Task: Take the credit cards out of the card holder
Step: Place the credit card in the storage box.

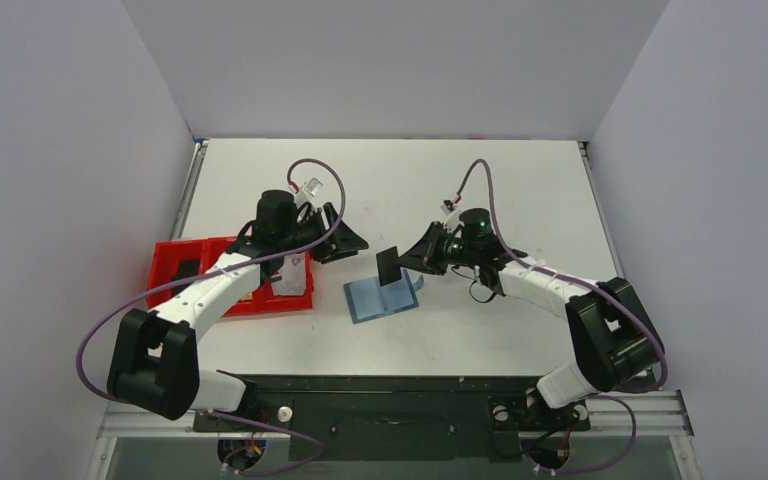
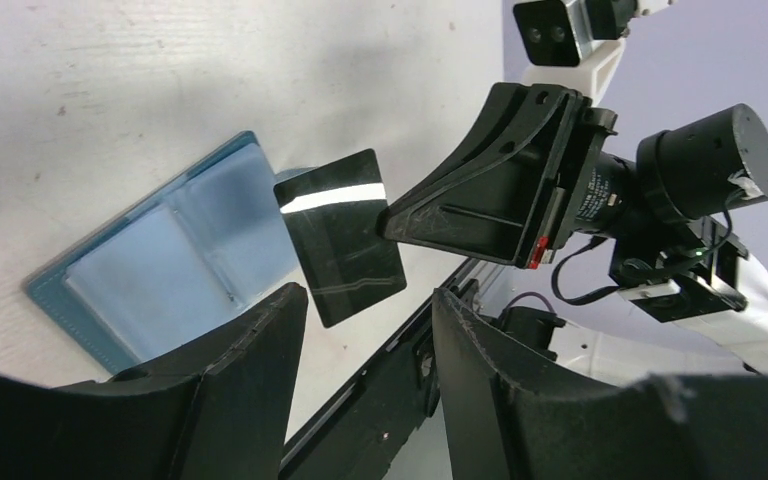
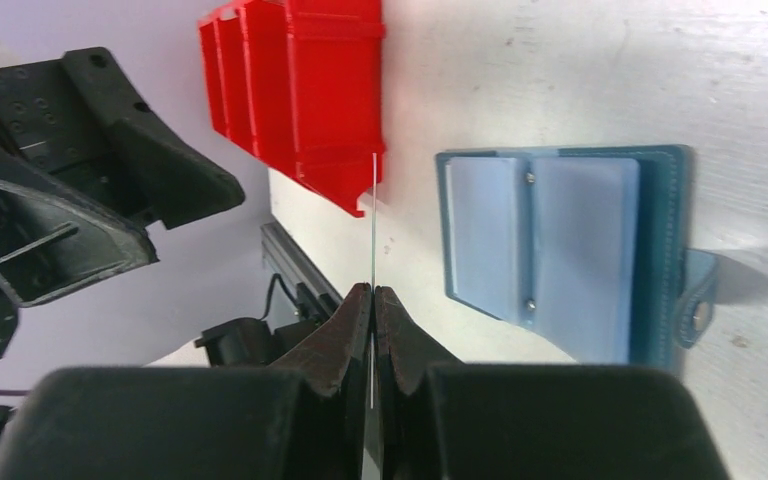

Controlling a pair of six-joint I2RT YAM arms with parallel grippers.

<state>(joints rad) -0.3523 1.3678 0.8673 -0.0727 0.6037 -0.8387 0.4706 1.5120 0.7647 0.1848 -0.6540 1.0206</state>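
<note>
The blue card holder (image 1: 380, 298) lies open and flat on the white table, its clear pockets facing up (image 3: 560, 250). My right gripper (image 1: 407, 261) is shut on a dark grey credit card (image 1: 390, 264) and holds it upright above the middle of the holder's back edge. That card (image 2: 345, 240) shows broadside in the left wrist view and edge-on (image 3: 373, 220) in the right wrist view. My left gripper (image 1: 352, 243) is open with nothing in it. It hovers just left of the card, its fingers (image 2: 280, 330) pointing toward it. The tan card is not clearly in view.
A red three-compartment tray (image 1: 165, 275) sits to the left, under the left forearm, with a pale flat item (image 1: 290, 275) in its right compartment. The table's side rails and grey walls close in the space. The arm bases stand at the near edge.
</note>
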